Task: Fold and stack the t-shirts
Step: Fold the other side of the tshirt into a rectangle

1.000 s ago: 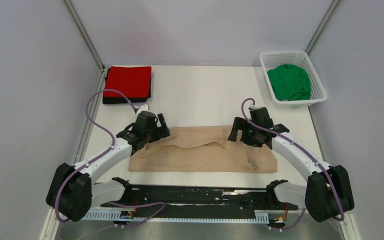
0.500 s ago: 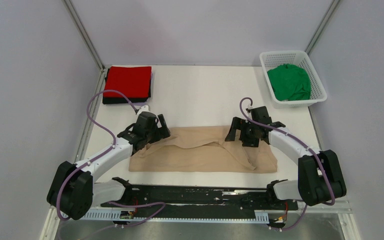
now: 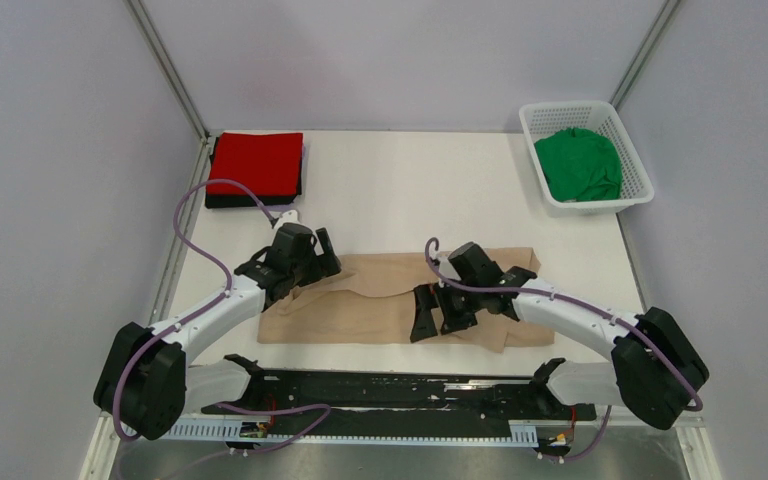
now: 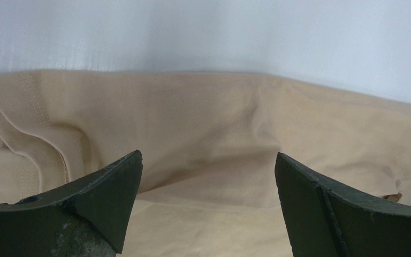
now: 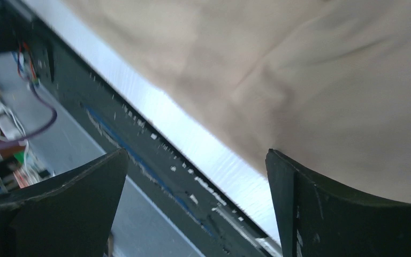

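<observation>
Across the middle of the white table (image 3: 390, 190), a little toward 6 o'clock, the beige-tan t-shirt (image 3: 380, 300) lies spread and wrinkled. At 10 o'clock the red t-shirt (image 3: 257, 162) sits folded on the black t-shirt (image 3: 222, 201). At 2 o'clock the white basket (image 3: 600, 112) holds the crumpled green t-shirt (image 3: 580, 165). The left gripper (image 4: 208, 160) hovers over the beige cloth's 9 o'clock end, jaws wide, gripping nothing. The right gripper (image 5: 195, 155), equally wide and empty, hangs over its 6 o'clock edge.
</observation>
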Motion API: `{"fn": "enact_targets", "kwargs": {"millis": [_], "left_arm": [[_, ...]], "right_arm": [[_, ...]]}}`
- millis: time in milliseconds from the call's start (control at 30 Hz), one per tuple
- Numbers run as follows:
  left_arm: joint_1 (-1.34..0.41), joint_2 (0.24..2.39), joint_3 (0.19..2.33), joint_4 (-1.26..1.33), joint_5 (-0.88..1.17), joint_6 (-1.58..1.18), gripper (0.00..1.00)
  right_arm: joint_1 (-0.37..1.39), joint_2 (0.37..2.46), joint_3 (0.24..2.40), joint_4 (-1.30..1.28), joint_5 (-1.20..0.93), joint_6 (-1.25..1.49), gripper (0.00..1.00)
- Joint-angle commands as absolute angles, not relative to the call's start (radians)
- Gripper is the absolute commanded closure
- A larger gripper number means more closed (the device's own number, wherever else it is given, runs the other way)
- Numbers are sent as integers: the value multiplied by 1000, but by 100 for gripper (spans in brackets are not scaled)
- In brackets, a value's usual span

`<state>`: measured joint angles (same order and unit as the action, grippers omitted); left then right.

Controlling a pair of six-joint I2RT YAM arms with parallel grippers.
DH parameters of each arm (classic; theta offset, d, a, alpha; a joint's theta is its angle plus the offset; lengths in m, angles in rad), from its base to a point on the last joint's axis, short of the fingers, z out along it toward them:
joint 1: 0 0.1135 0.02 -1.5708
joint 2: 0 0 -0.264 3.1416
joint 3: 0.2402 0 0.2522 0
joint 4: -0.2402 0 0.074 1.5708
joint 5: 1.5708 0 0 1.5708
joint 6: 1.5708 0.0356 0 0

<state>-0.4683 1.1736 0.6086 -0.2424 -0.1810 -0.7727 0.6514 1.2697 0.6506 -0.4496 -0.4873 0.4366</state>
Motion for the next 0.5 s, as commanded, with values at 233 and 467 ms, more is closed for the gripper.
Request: {"fn": "enact_targets", "kwargs": {"millis": [233, 467], "left_arm": [[-462, 1132, 694, -242, -111, -657, 0], [-480, 1210, 722, -131, 215, -587, 0]], "right_arm": [[808, 1021, 726, -601, -226, 585, 0], [511, 958, 588, -633, -206, 828, 0]]}}
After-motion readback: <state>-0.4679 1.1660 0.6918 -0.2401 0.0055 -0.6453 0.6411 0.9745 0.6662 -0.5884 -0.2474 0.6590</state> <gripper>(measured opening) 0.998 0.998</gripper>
